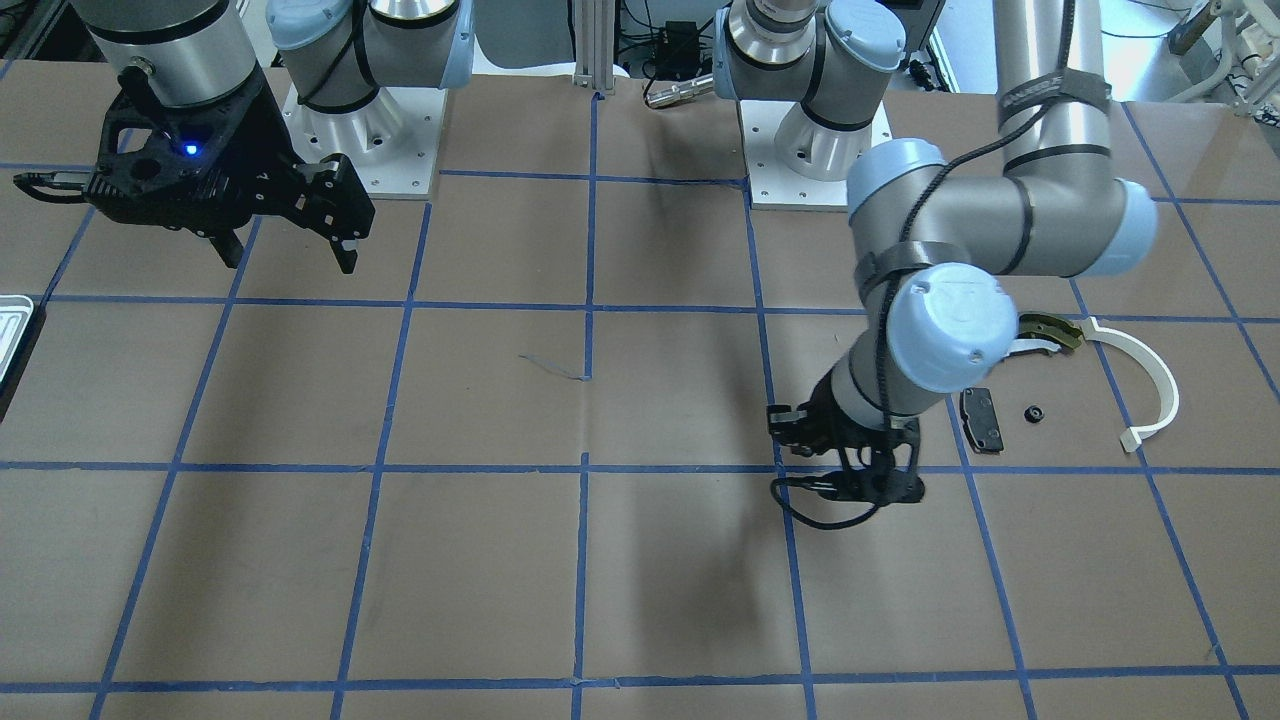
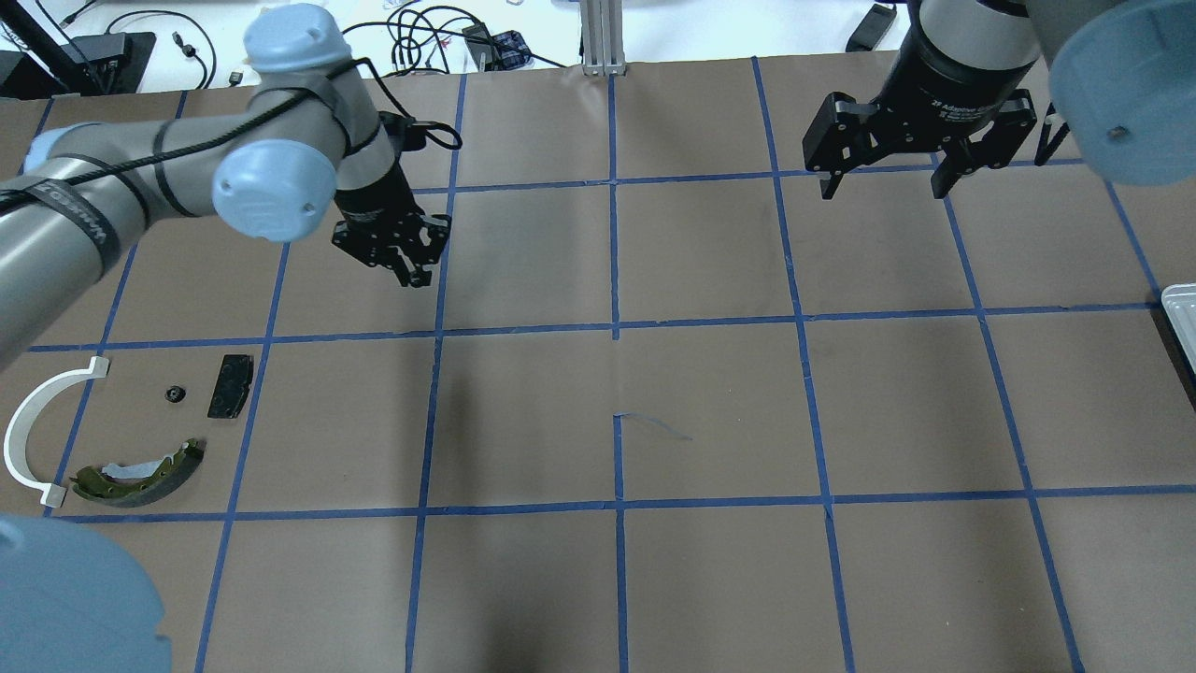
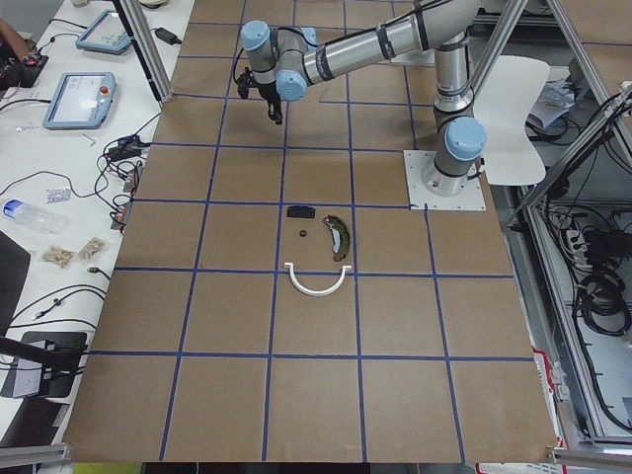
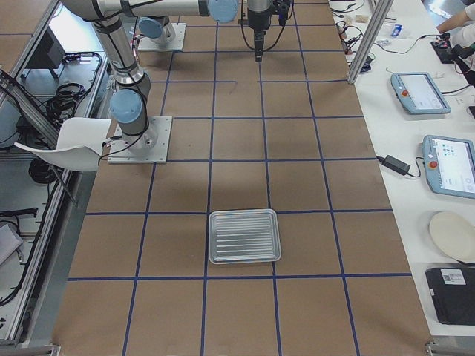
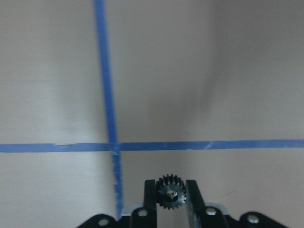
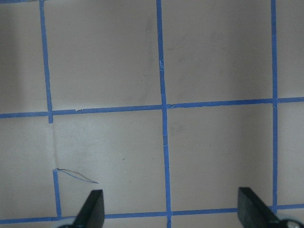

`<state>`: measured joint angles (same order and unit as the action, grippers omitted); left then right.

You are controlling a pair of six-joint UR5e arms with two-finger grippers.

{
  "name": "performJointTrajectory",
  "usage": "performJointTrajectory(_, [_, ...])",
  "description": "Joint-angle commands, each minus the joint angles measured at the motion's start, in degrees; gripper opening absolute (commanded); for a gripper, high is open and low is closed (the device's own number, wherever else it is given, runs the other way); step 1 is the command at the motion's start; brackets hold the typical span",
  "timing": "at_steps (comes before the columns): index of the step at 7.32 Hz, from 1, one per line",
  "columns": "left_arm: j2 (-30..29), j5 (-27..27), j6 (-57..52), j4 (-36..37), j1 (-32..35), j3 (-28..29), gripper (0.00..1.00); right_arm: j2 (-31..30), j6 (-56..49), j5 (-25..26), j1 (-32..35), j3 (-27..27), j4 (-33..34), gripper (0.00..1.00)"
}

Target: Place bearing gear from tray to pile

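**A:** What is hard to see from where you sit?

**B:** On my screens the gear [image 5: 171, 194] shows only in the left wrist camera. In the wide views the left tool [image 5: 171, 182] is just a small dark shape, and I can't pick out the gear in it. The tray [image 4: 244, 236] is cut off at the edge in the front and overhead views. I see all of it only from the right side. In the front view the left arm [image 1: 950, 325] hides part of the brake shoe [image 2: 140, 472].

**A:** So where is the gear?

**B:** It sits right between the two fingers [image 5: 150, 199] of the left tool. They are almost closed and press on its teeth from both sides. The gear is small and black with a shiny middle. The tool hangs over the desk [image 2: 710, 421], above a cross of blue tape [image 5: 107, 95].

**A:** And the pile?

**B:** The pile is well apart from that tool. It lies nearer the robot's side of the desk and further out to its left. The brake shoe, a white curved strip [image 2: 23, 430] and a black pad [image 2: 230, 385] lie there. Just beside the pad sits a tiny round black part [image 2: 174, 393]. It is too small for me to tell if it is a gear too.

**A:** And the right tool?

**B:** The right tool [image 2: 883, 187] has its fingers wide apart, with nothing between them. The tray is over on that side, far from the gear.
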<state>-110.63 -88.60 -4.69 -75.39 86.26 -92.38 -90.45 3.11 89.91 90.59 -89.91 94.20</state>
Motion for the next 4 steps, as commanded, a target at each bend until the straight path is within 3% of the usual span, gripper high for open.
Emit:
performJointTrajectory(1, [0.5,-3.9,-10.4,-2.3,-12.3,0.5,0.0,0.0,0.0,-0.1,0.0,-0.2,0.5,1.0])
performJointTrajectory(4, [-0.5,-7.0,-25.4,-0.9,-27.4,-2.0,0.0,0.0,0.6,-0.1,0.0,-0.3,0.5,1.0])
